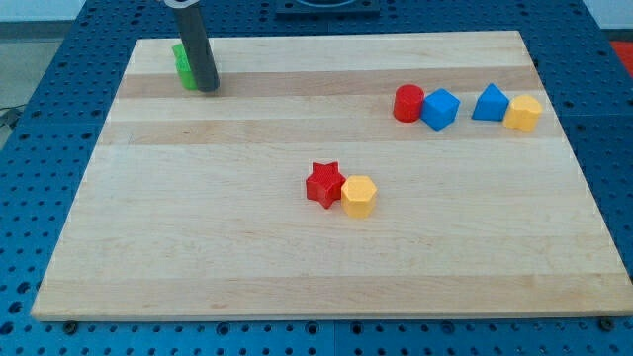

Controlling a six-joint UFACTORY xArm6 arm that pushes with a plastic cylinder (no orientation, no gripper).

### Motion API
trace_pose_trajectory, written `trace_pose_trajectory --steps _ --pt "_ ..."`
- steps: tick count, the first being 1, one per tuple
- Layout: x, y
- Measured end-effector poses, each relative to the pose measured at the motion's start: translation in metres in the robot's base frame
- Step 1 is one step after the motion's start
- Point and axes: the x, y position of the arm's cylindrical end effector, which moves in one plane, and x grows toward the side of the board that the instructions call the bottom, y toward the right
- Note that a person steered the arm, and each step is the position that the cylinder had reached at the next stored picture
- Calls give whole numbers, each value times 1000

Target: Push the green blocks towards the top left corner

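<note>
Green blocks (182,65), shape unclear, at the table's (297,267) top-left, touching my tip (207,89) on its left: likely light, rigid, free-sliding, best pushed on the right faces; no jaws fitted; red star (323,183), yellow block (359,196) and the right-hand cluster lie well apart, nothing obstructing.

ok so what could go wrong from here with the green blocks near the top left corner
1. The green blocks sit close to the wooden board's left edge near the view's top; a further push might slide them off.
2. My tip is right beside them and the dark rod hides part of them, so their shapes and number are unclear, and a push could separate them.
</note>
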Motion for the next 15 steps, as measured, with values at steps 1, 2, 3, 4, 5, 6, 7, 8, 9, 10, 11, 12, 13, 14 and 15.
trace_pose_trajectory --steps 1,2,3,4,5,6,7,8,9,10,11,12,13,14,15 --pt "29 72" --pt "24 147" --pt "-33 114" --pt "-36 68" --pt "-36 24" --pt "-37 11" --pt "-48 -12" --pt "-46 -12" --pt "-39 23" --pt "-79 22" --pt "-85 1" --pt "-73 -14" --pt "-50 -43" --pt "-45 -62" --pt "-43 -16"
